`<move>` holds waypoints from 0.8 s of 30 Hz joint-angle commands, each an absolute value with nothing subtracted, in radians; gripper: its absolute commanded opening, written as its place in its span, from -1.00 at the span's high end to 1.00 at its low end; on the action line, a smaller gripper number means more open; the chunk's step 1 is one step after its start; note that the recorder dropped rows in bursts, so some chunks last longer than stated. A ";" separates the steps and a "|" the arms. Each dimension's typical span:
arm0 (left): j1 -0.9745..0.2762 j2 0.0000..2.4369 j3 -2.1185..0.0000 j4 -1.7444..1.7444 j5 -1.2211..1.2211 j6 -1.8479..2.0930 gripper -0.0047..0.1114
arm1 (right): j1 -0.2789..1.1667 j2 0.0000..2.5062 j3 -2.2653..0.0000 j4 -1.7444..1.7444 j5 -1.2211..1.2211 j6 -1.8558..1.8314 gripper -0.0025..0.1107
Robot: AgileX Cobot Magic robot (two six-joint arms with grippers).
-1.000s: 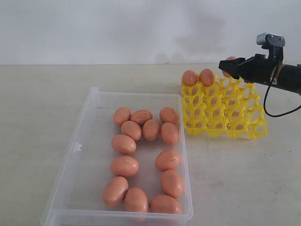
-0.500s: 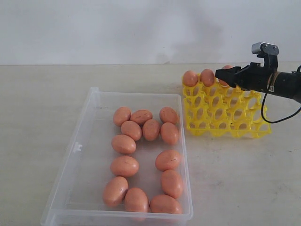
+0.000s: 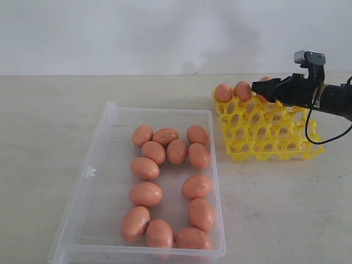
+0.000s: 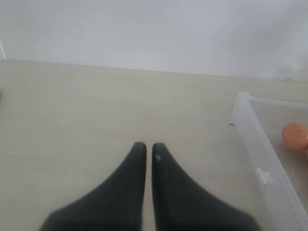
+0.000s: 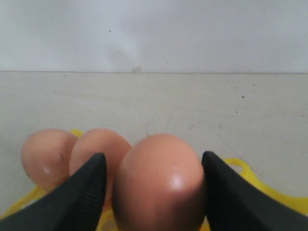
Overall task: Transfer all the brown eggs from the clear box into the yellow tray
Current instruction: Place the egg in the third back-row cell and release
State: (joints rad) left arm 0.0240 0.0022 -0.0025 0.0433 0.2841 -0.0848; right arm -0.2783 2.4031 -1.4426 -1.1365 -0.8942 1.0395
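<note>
Several brown eggs (image 3: 176, 151) lie in the clear box (image 3: 159, 111) at the left. The yellow tray (image 3: 269, 137) stands to its right, with two eggs (image 3: 223, 92) in its far row. My right gripper (image 3: 258, 87) is at that far row, beside the second egg. It is part open around a third brown egg (image 5: 161, 183), which fills the space between the black fingers (image 5: 86, 192) just above the yellow lattice. My left gripper (image 4: 145, 147) is shut and empty over bare table, outside a corner of the clear box (image 4: 250, 125). It does not show in the exterior view.
The beige table meets a pale wall at the back. One egg (image 4: 294, 136) shows inside the box in the left wrist view. A black cable (image 3: 313, 129) loops down from the right arm over the tray's right side.
The right gripper came down with its egg to the tray's far row, then held there. The yellow tray has slid to the right and slightly forward. The left arm's motion is not shown.
</note>
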 commanded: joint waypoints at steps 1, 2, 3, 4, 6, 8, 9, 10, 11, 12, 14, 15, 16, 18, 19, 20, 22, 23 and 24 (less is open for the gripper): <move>0.027 0.000 0.000 0.041 0.278 -0.083 0.85 | -0.279 2.405 -1.447 -1.127 -0.885 1.018 -0.09; 0.027 0.000 0.000 0.041 0.278 -0.083 0.85 | -0.279 2.405 -1.447 -1.127 -0.887 1.018 -0.09; 0.027 0.000 0.000 0.041 0.278 -0.083 0.85 | -0.279 2.405 -1.447 -1.127 -0.890 1.018 -0.09; 0.027 0.000 0.000 0.041 0.278 -0.083 0.85 | -0.279 2.405 -1.447 -1.127 -0.894 1.018 -0.09; 0.027 0.000 0.000 0.041 0.278 -0.083 0.85 | -0.279 2.405 -1.447 -1.122 -0.903 1.018 -0.09; 0.027 0.000 0.000 0.041 0.278 -0.083 0.85 | -0.279 2.405 -1.447 -1.101 -0.930 1.020 -0.09; 0.027 0.000 0.000 0.041 0.278 -0.083 0.85 | -0.279 2.405 -1.448 -1.087 -0.943 1.020 -0.09; 0.027 0.000 0.000 0.041 0.278 -0.083 0.85 | -0.279 2.405 -1.448 -1.070 -0.953 1.020 -0.09; 0.027 0.000 0.000 0.041 0.278 -0.083 0.85 | -0.279 2.405 -1.448 -1.056 -0.960 1.020 -0.09; 0.027 0.000 0.000 0.041 0.278 -0.083 0.85 | -0.279 2.405 -1.454 -1.049 -0.960 1.020 -0.09; 0.027 0.000 0.000 0.041 0.278 -0.083 0.85 | -0.279 2.405 -1.468 -1.049 -0.960 1.020 -0.09; 0.027 0.000 0.000 0.041 0.278 -0.083 0.85 | -0.279 2.405 -1.477 -1.049 -0.960 1.020 -0.09; 0.027 0.000 0.000 0.041 0.278 -0.083 0.85 | -0.279 2.405 -1.484 -1.046 -0.964 1.020 -0.09; 0.027 0.000 0.000 0.041 0.278 -0.083 0.85 | -0.279 2.405 -1.496 -1.035 -0.987 1.022 -0.09; 0.027 0.000 0.000 0.041 0.278 -0.083 0.85 | -0.279 2.405 -1.500 -1.033 -1.001 1.022 -0.09; 0.027 0.000 0.000 0.041 0.278 -0.083 0.85 | -0.279 2.405 -1.502 -1.030 -1.017 1.024 -0.09; 0.027 0.000 0.000 0.041 0.278 -0.083 0.85 | -0.279 2.401 -1.503 -1.028 -1.035 1.026 -0.09; 0.027 0.000 0.000 0.041 0.278 -0.083 0.85 | -0.279 2.395 -1.503 -1.030 -1.035 1.029 -0.09; 0.027 0.000 0.000 0.041 0.278 -0.083 0.85 | -0.279 2.391 -1.503 -1.032 -1.035 1.029 -0.09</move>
